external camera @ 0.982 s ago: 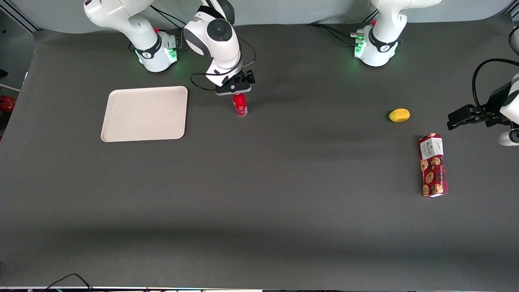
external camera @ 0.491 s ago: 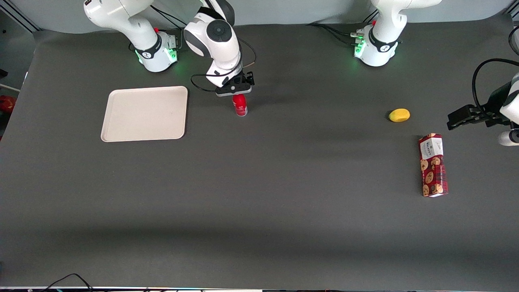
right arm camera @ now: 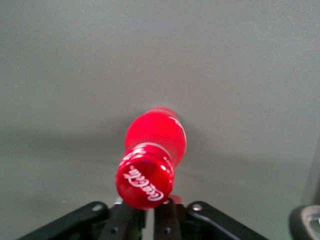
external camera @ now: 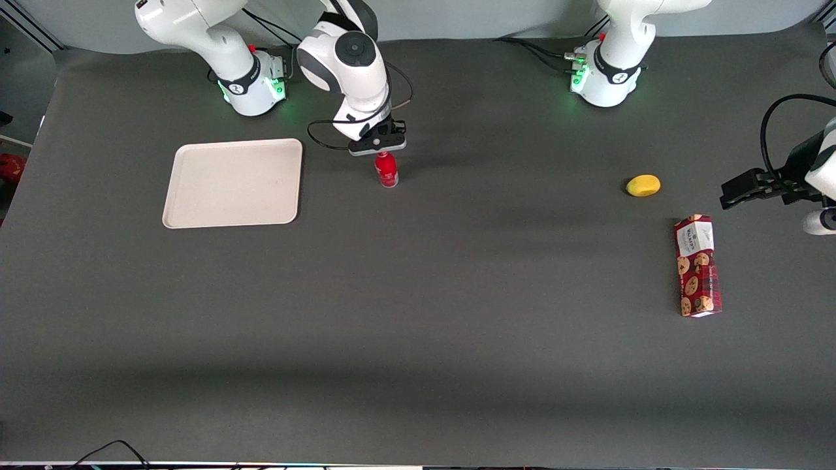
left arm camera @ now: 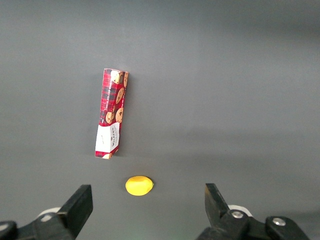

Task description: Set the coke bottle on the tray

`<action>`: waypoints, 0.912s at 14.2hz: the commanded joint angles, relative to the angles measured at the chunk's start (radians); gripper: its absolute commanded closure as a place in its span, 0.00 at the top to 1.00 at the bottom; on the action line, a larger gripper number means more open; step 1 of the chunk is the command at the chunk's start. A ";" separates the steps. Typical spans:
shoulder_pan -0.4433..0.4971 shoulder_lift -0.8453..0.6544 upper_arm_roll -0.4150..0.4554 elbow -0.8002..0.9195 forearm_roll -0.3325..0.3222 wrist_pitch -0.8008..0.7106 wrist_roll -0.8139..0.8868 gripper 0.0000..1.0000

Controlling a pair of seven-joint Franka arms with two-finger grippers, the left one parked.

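Tray [external camera: 233, 183] lies flat on the table, well apart from the jaws, toward the working arm's end. Gripper [external camera: 377, 145] sits directly over the bottle [external camera: 386, 170], which stands upright on the table with its long axis vertical and its cap [right arm camera: 145, 181] at the jaws. Whether the jaws pinch the cap or merely flank it cannot be told. Judgement: bottle not yet lifted; transfer to tray outstanding.

my hand [external camera: 379, 147] — black, over the coke bottle [external camera: 386, 171] | coke bottle — all red, white script on cap | tray [external camera: 232, 183] cream-beige, plain | worktop [external camera: 418, 339] dark grey | box [external camera: 697, 266] red, cookie print, white end | small oval thing [external camera: 643, 185] yellow
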 commanded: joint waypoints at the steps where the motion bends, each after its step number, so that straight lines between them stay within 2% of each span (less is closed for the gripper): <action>1: -0.006 0.005 0.008 0.008 -0.022 0.017 0.021 0.00; 3: -0.008 0.001 0.008 0.026 -0.022 0.001 0.025 0.00; 4: -0.012 -0.001 0.005 0.045 -0.021 -0.038 0.034 0.74; 5: -0.020 -0.010 0.002 0.064 -0.021 -0.092 0.028 1.00; 10: -0.032 -0.053 -0.014 0.326 -0.009 -0.498 0.027 1.00; 13: -0.032 -0.136 -0.044 0.474 -0.009 -0.641 -0.034 1.00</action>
